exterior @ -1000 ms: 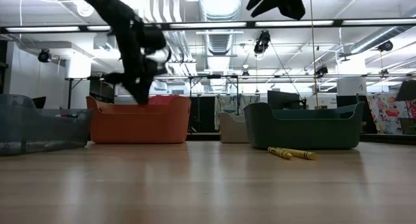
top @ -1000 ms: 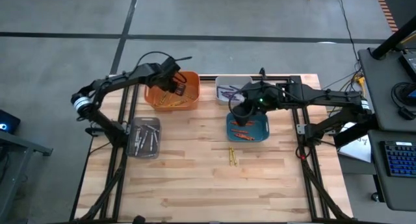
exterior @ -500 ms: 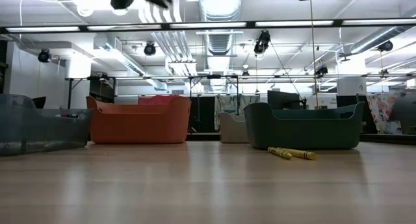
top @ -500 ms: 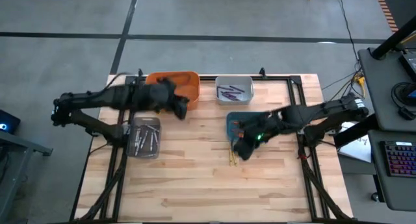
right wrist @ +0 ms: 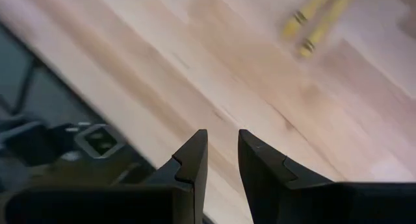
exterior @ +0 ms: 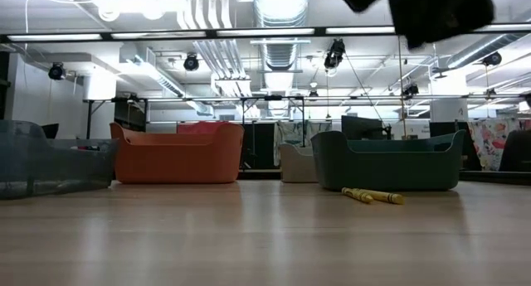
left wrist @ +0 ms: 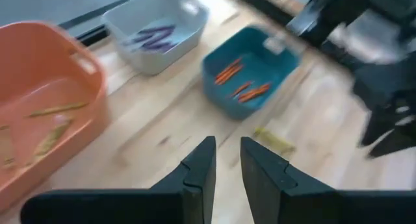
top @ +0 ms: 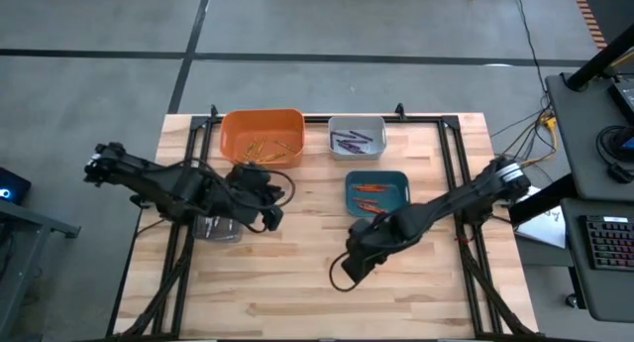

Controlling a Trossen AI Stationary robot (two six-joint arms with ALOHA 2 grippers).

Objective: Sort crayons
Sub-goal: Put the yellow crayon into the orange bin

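The high camera looks straight down from well above, taking in the whole wooden worktop (top: 297, 273) and both arms. The low camera sits at worktop height, facing level across the boards towards the bins and the room behind. Each wrist camera looks forward past its own arm's two dark fingers, from above the wood. The orange bin (top: 262, 136) at 11 o'clock also appears in the low and left wrist views; two yellow crayons (exterior: 373, 195) appear in the low and both wrist views.
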